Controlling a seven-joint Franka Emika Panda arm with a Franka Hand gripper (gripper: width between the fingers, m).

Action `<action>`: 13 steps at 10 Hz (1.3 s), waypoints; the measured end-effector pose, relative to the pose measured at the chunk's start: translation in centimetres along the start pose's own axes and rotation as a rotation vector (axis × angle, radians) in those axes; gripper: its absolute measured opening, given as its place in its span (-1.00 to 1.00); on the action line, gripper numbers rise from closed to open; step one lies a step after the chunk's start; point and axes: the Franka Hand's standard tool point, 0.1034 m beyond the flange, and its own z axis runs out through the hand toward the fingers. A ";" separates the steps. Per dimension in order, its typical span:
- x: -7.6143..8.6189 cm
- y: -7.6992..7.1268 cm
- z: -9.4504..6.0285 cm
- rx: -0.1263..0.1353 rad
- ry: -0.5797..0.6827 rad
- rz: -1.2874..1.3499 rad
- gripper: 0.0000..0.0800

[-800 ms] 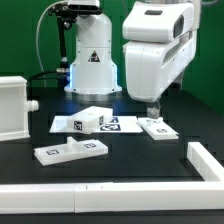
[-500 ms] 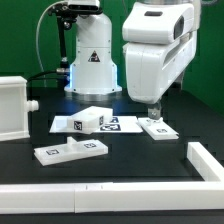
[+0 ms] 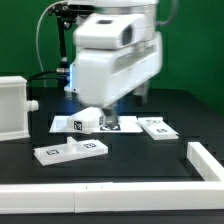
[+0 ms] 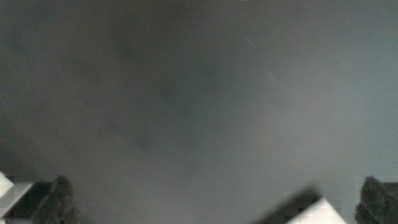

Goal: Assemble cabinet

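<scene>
The white cabinet box body [image 3: 12,107] stands at the exterior view's left, with a small knob [image 3: 33,102] on its side. A flat tagged panel [image 3: 72,150] lies in front of it. A smaller tagged panel [image 3: 158,127] lies at the right. A small white tagged block [image 3: 88,119] sits on the marker board [image 3: 122,124]. The arm's hand [image 3: 115,60] is motion-blurred near the block. In the wrist view my gripper [image 4: 215,205] is open and empty, its fingertips [image 4: 54,200] far apart over blurred dark table, with a white corner [image 4: 334,215] between them.
A long plain white rail [image 3: 100,195] runs along the front edge and turns up at the right [image 3: 205,160]. The robot base [image 3: 92,65] stands at the back centre.
The arm has swung from above the small right panel toward the exterior view's left. It is now to the right of the block on the marker board. The parts have not moved.
</scene>
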 end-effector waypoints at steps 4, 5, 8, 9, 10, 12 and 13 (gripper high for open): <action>-3.0 1.5 0.5 -0.026 0.003 0.001 0.99; -3.0 1.5 0.6 -0.026 0.003 0.002 0.99; -6.0 1.2 2.1 -0.139 0.079 0.205 0.99; -7.7 1.2 2.9 -0.116 0.056 0.158 0.99; -8.7 2.5 3.3 -0.086 0.043 0.166 0.99; -8.1 2.2 3.3 -0.095 0.049 0.177 0.99; -8.3 2.2 3.6 -0.090 0.048 0.221 0.99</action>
